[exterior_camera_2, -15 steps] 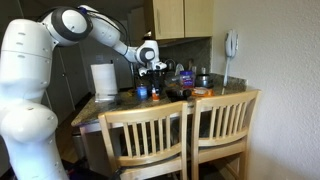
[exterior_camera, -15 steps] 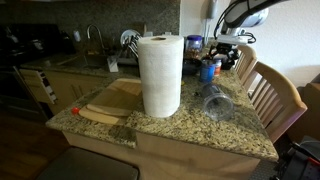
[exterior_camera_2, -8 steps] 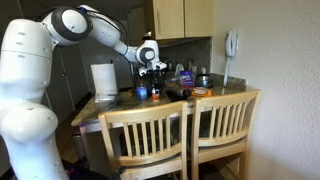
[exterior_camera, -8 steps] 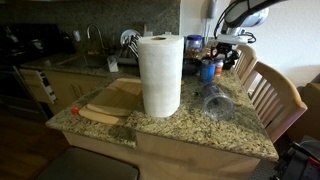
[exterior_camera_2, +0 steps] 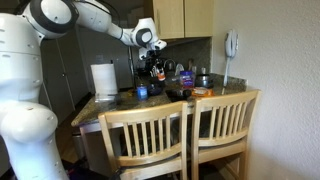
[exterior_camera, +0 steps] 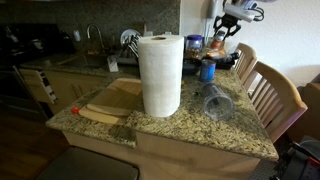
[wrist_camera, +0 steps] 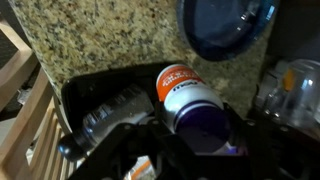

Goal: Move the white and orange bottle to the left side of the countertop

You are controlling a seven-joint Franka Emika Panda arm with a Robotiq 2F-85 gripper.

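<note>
In the wrist view the white and orange bottle (wrist_camera: pixel 186 98) lies between my dark jaws, its purple cap facing the camera. My gripper (wrist_camera: pixel 195 128) is shut on it. In both exterior views the gripper (exterior_camera: pixel 223 28) (exterior_camera_2: pixel 155 60) hangs above the far end of the speckled granite countertop (exterior_camera: pixel 180 128), with the small bottle (exterior_camera_2: pixel 157 71) under its fingers and clear of the surface. Below the bottle I see the granite countertop (wrist_camera: pixel 100 35) and a dark tray (wrist_camera: pixel 95 95).
A tall paper towel roll (exterior_camera: pixel 160 75) stands mid-counter beside a wooden cutting board (exterior_camera: pixel 110 102). A clear glass jar (exterior_camera: pixel 216 103) lies on its side. A blue container (exterior_camera: pixel 208 70) (wrist_camera: pixel 225 25) stands under the gripper. Wooden chairs (exterior_camera_2: pixel 180 135) line one edge of the counter.
The gripper has shut on the bottle and risen with it off the countertop. Nothing else on the counter has moved.
</note>
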